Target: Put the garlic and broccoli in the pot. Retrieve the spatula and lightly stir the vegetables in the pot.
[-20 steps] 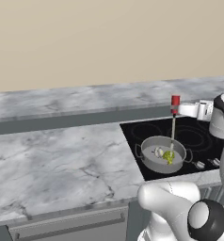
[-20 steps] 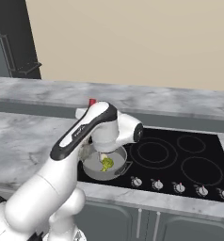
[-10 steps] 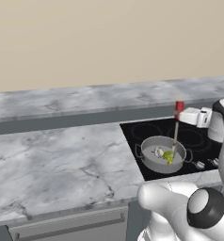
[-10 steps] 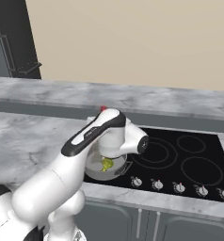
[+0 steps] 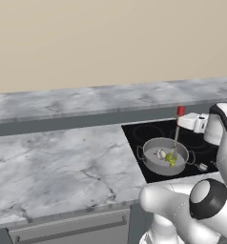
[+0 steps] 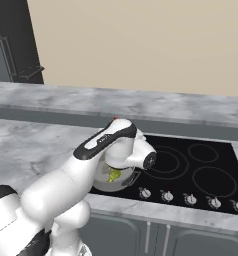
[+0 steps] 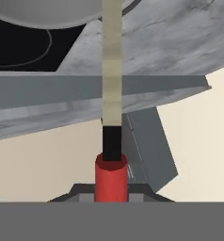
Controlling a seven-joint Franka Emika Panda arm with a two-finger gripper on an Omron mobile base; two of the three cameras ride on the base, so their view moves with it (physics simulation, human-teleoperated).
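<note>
Marble counter (image 5: 63,157) runs left of the black cooktop (image 6: 201,170); on its near-left burner sits the pot (image 5: 164,157), holding the garlic (image 5: 160,154) and the broccoli (image 5: 171,158) side by side; my gripper (image 5: 186,120) is clenched on the spatula (image 5: 177,131), which stands upright, red handle up, head down in the pot.

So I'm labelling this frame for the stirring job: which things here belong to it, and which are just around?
Part of the job:
- pot on the hob
- garlic in the pot
- broccoli in the pot
- spatula, upright, head down in the pot
- hand, shut on the spatula

Just around:
- cooktop
- its knobs
- marble counter
</note>
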